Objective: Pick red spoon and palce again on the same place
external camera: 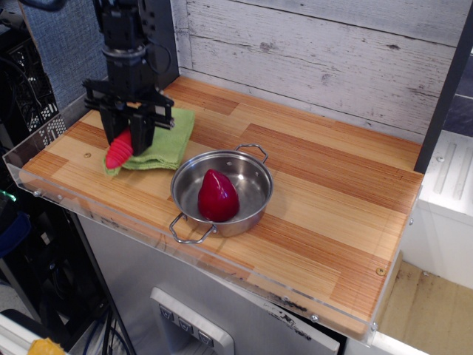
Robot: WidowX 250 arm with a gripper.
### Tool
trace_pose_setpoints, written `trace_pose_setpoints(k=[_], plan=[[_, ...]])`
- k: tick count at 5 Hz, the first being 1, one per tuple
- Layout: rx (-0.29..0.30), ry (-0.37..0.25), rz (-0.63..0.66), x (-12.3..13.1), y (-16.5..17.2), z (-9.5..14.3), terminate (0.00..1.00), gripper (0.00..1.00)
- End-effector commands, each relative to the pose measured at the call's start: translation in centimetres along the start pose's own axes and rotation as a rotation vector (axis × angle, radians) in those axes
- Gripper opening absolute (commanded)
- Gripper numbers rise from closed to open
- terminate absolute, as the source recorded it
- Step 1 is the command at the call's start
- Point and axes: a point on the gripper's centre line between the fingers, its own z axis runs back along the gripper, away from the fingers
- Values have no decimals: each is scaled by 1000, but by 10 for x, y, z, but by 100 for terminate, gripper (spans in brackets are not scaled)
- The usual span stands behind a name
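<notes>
The red spoon (117, 152) shows only its ribbed bright-red handle, which sticks down and to the left from between the fingers of my gripper (127, 140). Its metal head is hidden by the gripper. The gripper is shut on the spoon and hangs over the left end of the light-green cloth napkin (164, 146), which lies rumpled at the back left of the wooden tabletop (332, 200). The handle's tip is at the napkin's left edge; I cannot tell whether it touches the napkin.
A steel two-handled pot (256, 185) stands just right of the napkin, with a dark-red glossy teardrop-shaped object (218, 196) inside. A clear acrylic lip (44, 185) runs along the table's left and front edges. A plank wall (310, 52) backs the table.
</notes>
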Motion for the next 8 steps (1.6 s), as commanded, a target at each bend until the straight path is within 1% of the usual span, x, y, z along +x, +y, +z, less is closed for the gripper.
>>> trace_pose_setpoints(k=[1,2,3,4,5,6,7,8], plan=[[4,-60,-85,11,-12,15,0,0],[-35,-80,-60,9,-9,18,0,100],[-42,-90,-13,6,-5,23,0,100],[-53,-170,12,5,-6,59,0,100],[-71,-304,-10,8,-20,111,0,100],[-75,-339,-127,10,-53,161,0,100],[-79,-293,-222,13,-78,159,0,100],[-64,-285,-263,10,-88,159,0,100]])
